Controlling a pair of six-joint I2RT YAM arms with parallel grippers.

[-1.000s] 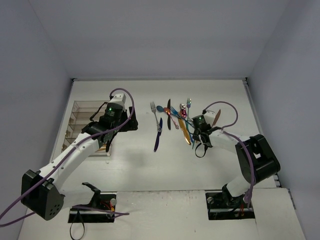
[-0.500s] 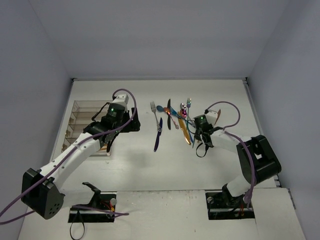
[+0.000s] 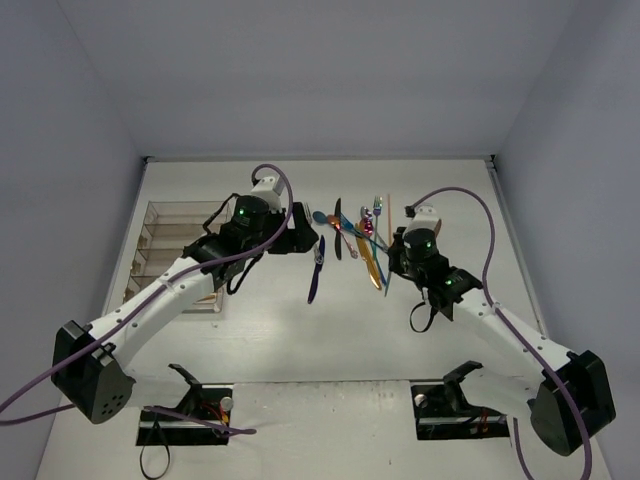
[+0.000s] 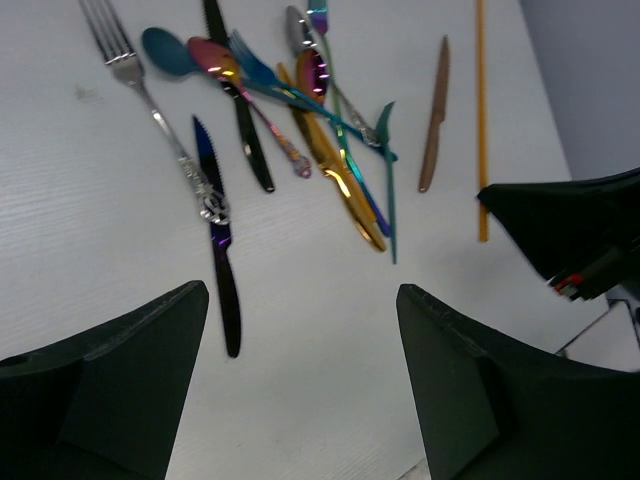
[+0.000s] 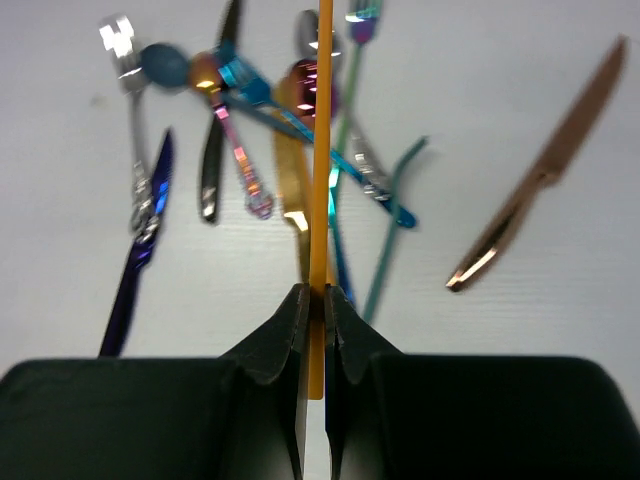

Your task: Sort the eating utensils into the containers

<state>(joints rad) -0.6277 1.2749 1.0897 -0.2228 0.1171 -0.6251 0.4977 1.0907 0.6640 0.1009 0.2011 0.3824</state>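
Observation:
The eating utensils lie in a pile at the table's middle: a silver fork (image 4: 150,100), a blue-black knife (image 3: 316,275) (image 4: 218,250), a black knife (image 4: 240,110), a gold knife (image 3: 368,262) (image 5: 290,190), teal and pink spoons, and a copper knife (image 5: 540,180) (image 4: 433,120). My right gripper (image 5: 313,295) (image 3: 395,260) is shut on a gold chopstick (image 5: 322,150) (image 3: 389,210) (image 4: 480,120) that points away over the pile's right side. My left gripper (image 4: 300,300) (image 3: 305,240) is open and empty above the table, just left of the pile. The clear compartment tray (image 3: 150,215) sits at the far left.
The right gripper's black body (image 4: 570,240) shows at the right edge of the left wrist view. Purple cables loop over both arms. Grey walls enclose the table on three sides.
My left gripper has moved right from beside the tray to the pile's left edge. My right arm's elbow has swung down and right, its gripper staying at the pile's right side.

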